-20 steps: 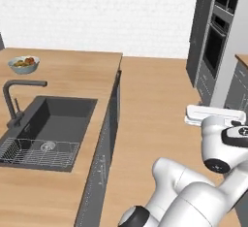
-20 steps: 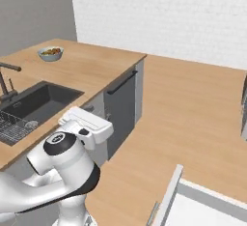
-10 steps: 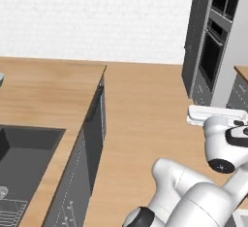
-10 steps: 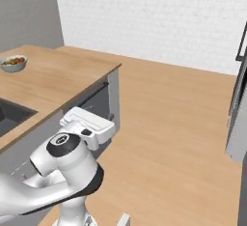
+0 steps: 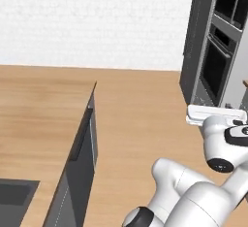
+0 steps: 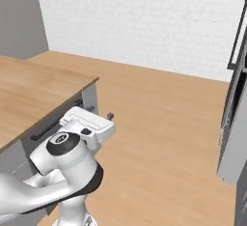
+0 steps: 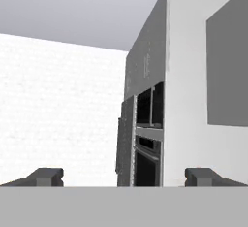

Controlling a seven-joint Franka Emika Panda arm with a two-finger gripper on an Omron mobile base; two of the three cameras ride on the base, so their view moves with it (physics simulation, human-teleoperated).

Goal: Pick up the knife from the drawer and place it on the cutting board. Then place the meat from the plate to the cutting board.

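The knife, the drawer, the cutting board, the meat and the plate are all out of view. My gripper (image 7: 125, 176) is open, its two dark fingertips (image 7: 46, 176) standing far apart with nothing between them. It points level across the room at a tall dark oven cabinet (image 7: 143, 141) and a white brick wall (image 7: 58, 105). In the right base view the gripper (image 6: 100, 112) hangs in the air beside the end of the wooden counter (image 6: 29, 92), touching nothing. In the left base view the white hand (image 5: 213, 115) sits in front of the oven cabinet (image 5: 213, 51).
The wooden counter (image 5: 43, 109) ends at mid-room, with closed grey cabinet fronts (image 5: 80, 160) below it. A corner of the dark sink (image 5: 14, 194) shows at the lower left. Open wooden floor (image 6: 159, 123) stretches between the counter and the oven cabinet (image 6: 236, 104).
The whole picture has swung: the sink, the tap and the bowl have slid out to the left and the oven cabinet has come closer. The gripper has stayed open and empty.
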